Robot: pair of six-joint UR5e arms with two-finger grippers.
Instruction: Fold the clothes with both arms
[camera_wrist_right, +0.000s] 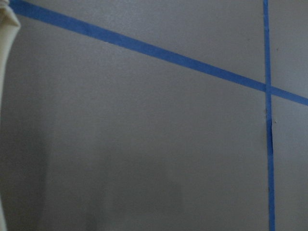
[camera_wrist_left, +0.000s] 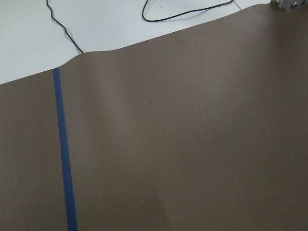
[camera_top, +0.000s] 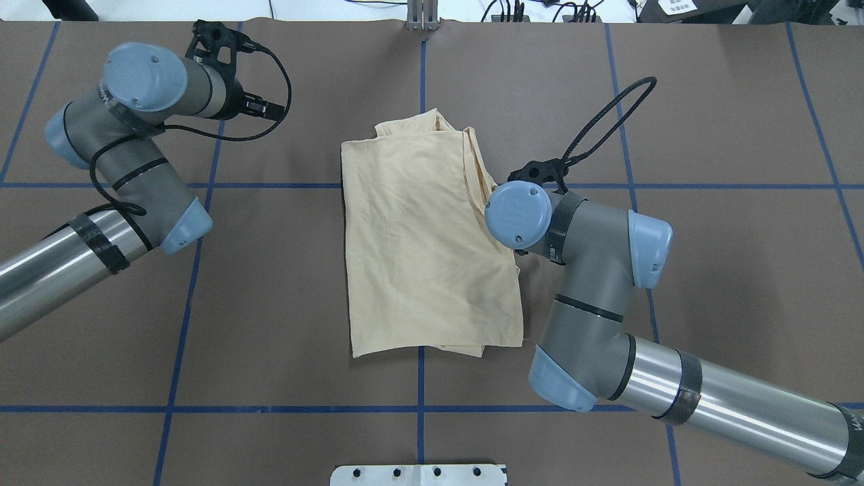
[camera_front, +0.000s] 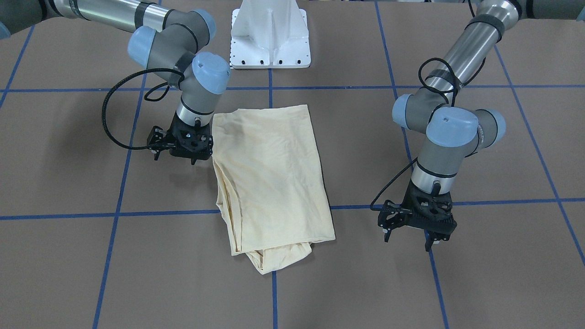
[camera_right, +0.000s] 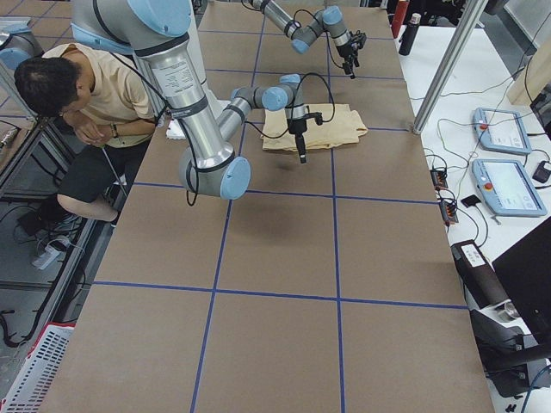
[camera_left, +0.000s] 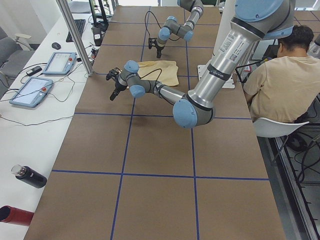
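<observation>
- shirt (camera_front: 274,173): pale cream, thin and softly creased, folded into a long rectangle, flat mid-bench (camera_front: 68,265)
- bench is matte brown with a blue tape (camera_front: 160,213) grid
- right hand (camera_front: 192,153) just beside the shirt's edge, its fingers are apart
- left hand (camera_front: 428,235) well apart from it, its fingers apart too

1 camera faces me across the table (camera_front: 502,283), steeply down; 1 looks over my shoulders; 2 watch from the table's ends, far off. Of my 2 wrist cameras only the right sits close to the shirt — the 4 fixed views share the shirt (camera_front: 274,173).
</observation>
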